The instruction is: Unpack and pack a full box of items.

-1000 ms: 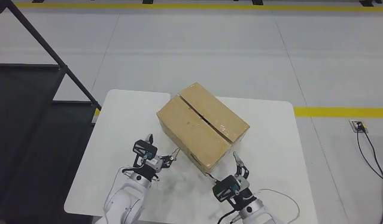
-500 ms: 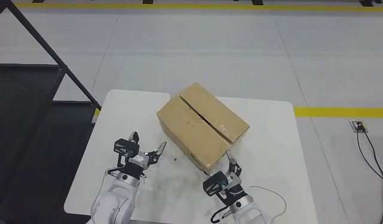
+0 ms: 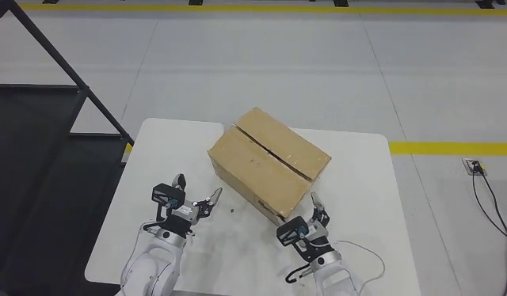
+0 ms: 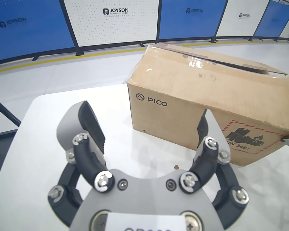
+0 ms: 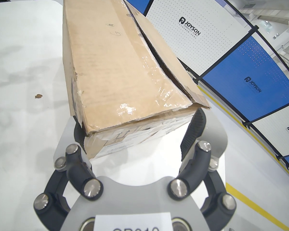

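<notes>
The cardboard box (image 3: pixel 269 165) stands on the white surface (image 3: pixel 356 177), turned at an angle to its edges, and both claws sit on the robot's side of it.

The left claw (image 3: pixel 198 187) is spread wide and holds nothing. It lies near the box's near left corner, apart from it, with bare surface between its fingertips and the cardboard. In the left wrist view the claw (image 4: pixel 144 111) faces the box (image 4: pixel 195 92) across the surface (image 4: pixel 50 111), pointing at the long printed side.

The right claw (image 3: pixel 299 210) is also spread and grips nothing. It sits right at the box's near right corner. In the right wrist view the claw (image 5: pixel 138 121) has its 2 fingers to either side of the short end of the box (image 5: pixel 110 68), with 1 finger low against the bottom corner. Whether that finger touches the cardboard cannot be told.

The box's 2 top flaps are folded down, with a narrow dark gap along the seam between them and shiny clear tape over the cardboard. What is inside is hidden.

A small brown crumb (image 3: pixel 230 210) lies on the surface just off the box's long near side, between the 2 claws; it also shows in the left wrist view (image 4: pixel 176 167) and the right wrist view (image 5: pixel 38 96).
</notes>
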Controlling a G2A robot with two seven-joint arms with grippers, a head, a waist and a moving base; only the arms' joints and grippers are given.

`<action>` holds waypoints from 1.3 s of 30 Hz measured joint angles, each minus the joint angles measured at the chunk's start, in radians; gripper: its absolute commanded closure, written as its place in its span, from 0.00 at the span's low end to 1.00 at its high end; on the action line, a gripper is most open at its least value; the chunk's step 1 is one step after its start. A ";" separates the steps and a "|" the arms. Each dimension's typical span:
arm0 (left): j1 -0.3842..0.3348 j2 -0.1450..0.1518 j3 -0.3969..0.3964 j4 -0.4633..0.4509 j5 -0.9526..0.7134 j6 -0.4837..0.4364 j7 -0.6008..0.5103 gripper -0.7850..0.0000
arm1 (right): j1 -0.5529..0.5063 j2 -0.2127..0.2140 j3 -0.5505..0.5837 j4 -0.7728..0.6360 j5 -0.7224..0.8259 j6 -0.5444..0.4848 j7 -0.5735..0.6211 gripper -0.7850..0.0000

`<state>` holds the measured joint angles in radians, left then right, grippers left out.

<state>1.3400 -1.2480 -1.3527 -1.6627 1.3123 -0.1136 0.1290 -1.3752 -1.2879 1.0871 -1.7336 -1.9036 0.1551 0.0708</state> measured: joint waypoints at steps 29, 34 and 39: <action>0.060 0.003 -0.037 -0.114 -0.058 -0.077 -0.042 0.00 | -0.073 0.008 0.183 -0.063 0.114 -0.057 -0.056 0.00; 0.059 0.003 -0.037 -0.114 -0.058 -0.077 -0.042 0.00 | -0.074 0.008 0.184 -0.065 0.115 -0.056 -0.056 0.00; 0.025 0.001 -0.048 -0.079 -0.071 -0.051 -0.056 0.00 | -0.076 0.008 0.184 -0.068 0.111 -0.056 -0.057 0.00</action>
<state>1.3646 -1.2469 -1.4007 -1.7416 1.2415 -0.1650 0.0732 -1.4509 -1.2797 1.2714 -1.8012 -1.7928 0.0995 0.0134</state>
